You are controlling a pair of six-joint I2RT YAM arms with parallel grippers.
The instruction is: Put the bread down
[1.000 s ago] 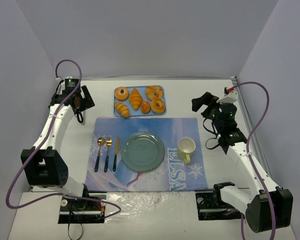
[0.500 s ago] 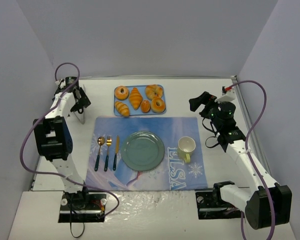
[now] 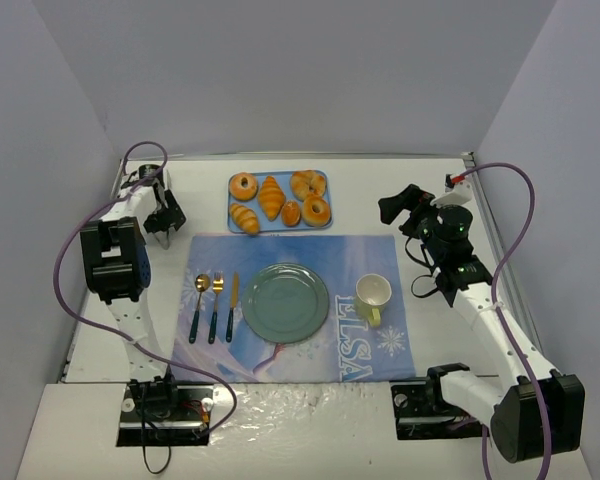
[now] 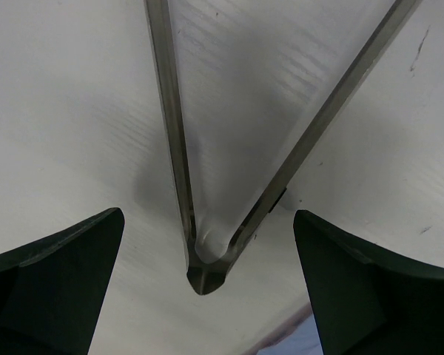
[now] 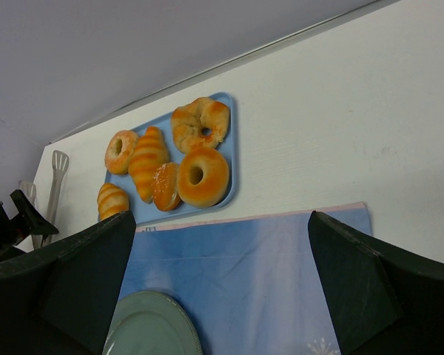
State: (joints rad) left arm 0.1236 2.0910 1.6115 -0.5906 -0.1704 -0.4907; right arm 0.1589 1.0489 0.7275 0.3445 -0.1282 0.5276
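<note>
The bread is a small golden ridged roll at the front left corner of the blue tray; the right wrist view shows the bread too. My left gripper hangs low over the table, left of the tray. It is open, its dark fingers standing either side of the hinge end of metal tongs without touching them. My right gripper is open and empty at the right, raised and facing the tray. The green plate lies bare on the blue placemat.
The tray also holds a larger croissant, ring doughnuts and a small bun. A spoon, fork and knife lie left of the plate. A cream mug stands to its right.
My left arm has folded back and its gripper has come down and forward over the tongs. The right arm has hardly moved.
</note>
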